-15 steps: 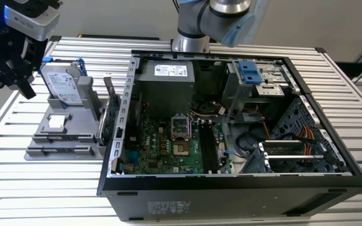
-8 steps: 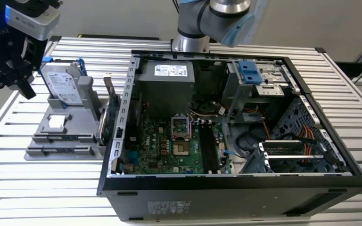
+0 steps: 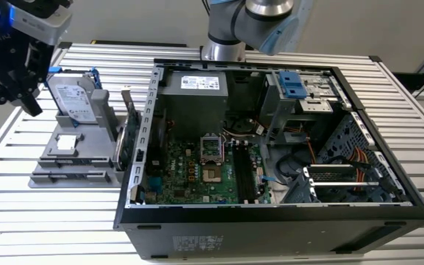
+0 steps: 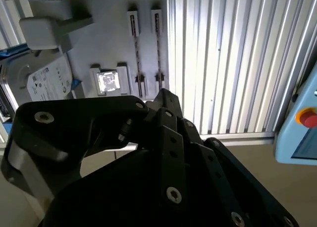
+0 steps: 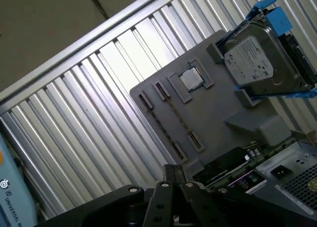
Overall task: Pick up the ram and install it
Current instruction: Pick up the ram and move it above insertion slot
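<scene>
The ram shows as thin dark strips standing on edge in the two long slots of the grey holder [image 3: 86,150] on the exterior view's left. One strip is at ram [image 3: 75,162], [image 4: 134,49], [image 5: 171,119]. My black gripper [image 3: 28,102] hangs above and to the left of the holder, well clear of it. Its fingers meet at one tip, gripper [image 4: 166,96], [image 5: 171,168], shut with nothing between them. The open computer case [image 3: 271,221] lies to the right. Its motherboard's long black memory slots [image 3: 243,171] sit beside the processor socket.
On the holder stand a silver hard drive with blue rails [image 3: 72,96], [image 5: 257,61], a small square chip [image 3: 66,142], [image 4: 107,81] and a green expansion card [image 3: 127,132] next to the case wall. Everything rests on a slatted metal table [image 3: 50,221]. A pale blue pendant [image 4: 302,128] lies beyond the table edge.
</scene>
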Robot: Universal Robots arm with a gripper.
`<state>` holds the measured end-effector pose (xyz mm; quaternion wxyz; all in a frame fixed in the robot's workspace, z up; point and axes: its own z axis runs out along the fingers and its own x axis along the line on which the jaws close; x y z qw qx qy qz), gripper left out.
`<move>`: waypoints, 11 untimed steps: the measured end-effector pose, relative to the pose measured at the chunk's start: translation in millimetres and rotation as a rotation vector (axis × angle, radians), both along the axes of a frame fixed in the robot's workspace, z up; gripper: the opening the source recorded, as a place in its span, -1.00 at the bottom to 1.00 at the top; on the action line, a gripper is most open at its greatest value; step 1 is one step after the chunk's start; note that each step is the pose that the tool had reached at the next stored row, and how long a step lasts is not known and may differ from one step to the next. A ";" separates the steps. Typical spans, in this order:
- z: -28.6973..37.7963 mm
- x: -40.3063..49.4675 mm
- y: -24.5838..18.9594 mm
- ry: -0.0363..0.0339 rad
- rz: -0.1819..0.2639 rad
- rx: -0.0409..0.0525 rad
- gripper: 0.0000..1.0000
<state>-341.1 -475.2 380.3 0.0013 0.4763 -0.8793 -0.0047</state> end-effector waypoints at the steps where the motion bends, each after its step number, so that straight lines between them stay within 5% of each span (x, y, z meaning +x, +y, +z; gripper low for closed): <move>1: -0.2 0.0 0.0 -0.0001 0.011 0.0001 -1.00; 11: -1.5 0.0 0.0 -0.0001 0.150 0.0005 -1.00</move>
